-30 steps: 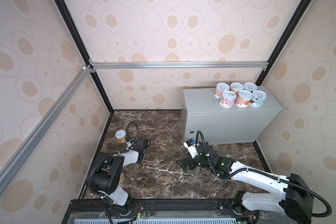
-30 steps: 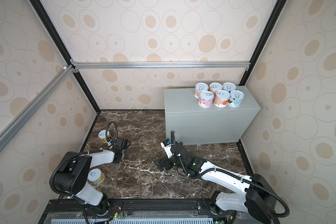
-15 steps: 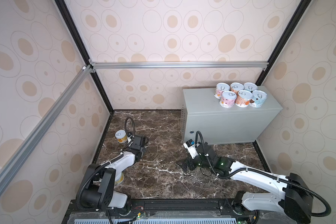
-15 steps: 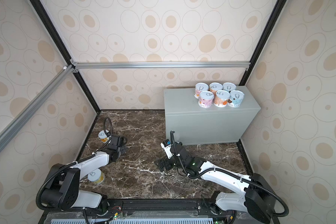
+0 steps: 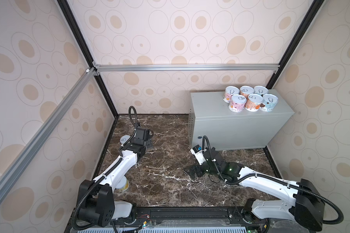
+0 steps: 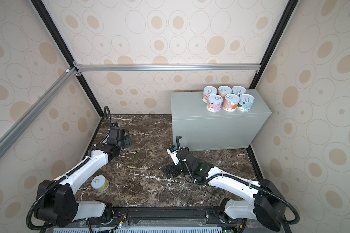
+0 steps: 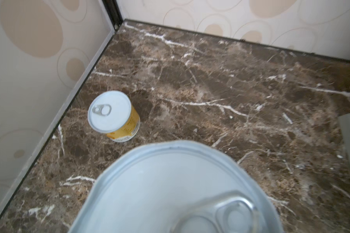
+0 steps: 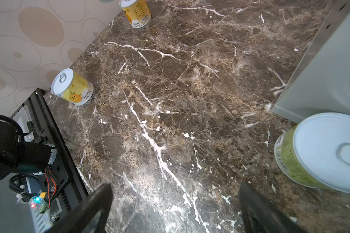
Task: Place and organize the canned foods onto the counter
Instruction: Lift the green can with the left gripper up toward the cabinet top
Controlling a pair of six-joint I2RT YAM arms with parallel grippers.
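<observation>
Tins (image 5: 253, 100): six stand upright in two touching rows of three at the right end of the grey table (image 5: 209, 107), in both top views. Four more are off it. The held tin (image 7: 166, 191) sits clamped in the left claw (image 5: 149, 144); its lid fills the near part of the left wrist view and hides the fingers. An orange tin (image 7: 114, 115) stands on the marble (image 5: 166, 161) by the left wall, near that claw. A yellow tin (image 6: 99, 182) stands near the left arm's base. A green tin (image 8: 319, 155) stands beside the table's corner, just outside the right claw (image 8: 176, 185), whose jaws are wide apart, holding nothing, low over the marble.
</observation>
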